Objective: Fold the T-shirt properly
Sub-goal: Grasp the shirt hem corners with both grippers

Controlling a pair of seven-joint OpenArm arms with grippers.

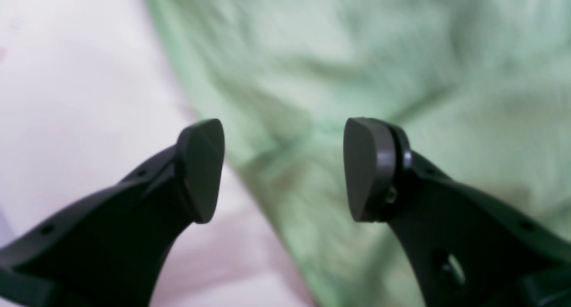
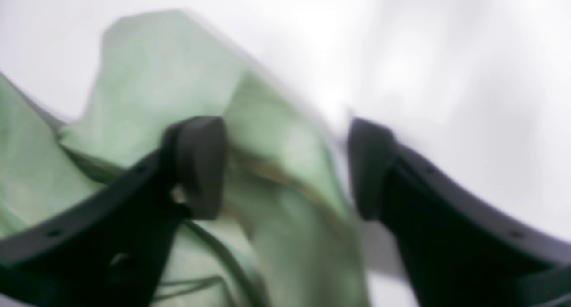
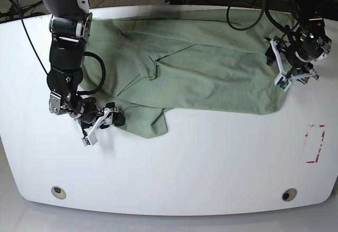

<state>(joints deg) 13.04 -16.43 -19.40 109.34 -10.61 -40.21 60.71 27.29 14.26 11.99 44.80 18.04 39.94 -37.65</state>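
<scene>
- Right now the soft, pale green T-shirt (image 3: 200, 68) lies spread but wrinkly across the far half of the white worktop (image 3: 211, 163).
- Left jaws (image 1: 284, 168) stand wide at the shirt's side edge and hold nothing.
- Right jaws (image 2: 285, 168) stand apart too, with a green sleeve flap between them, not pinched yet.
- If the right jaws close too high, I think they may catch only one thin layer, and it could slip out.
- If one arm pulls first, the shirt could bunch up and fold crooked.
</scene>
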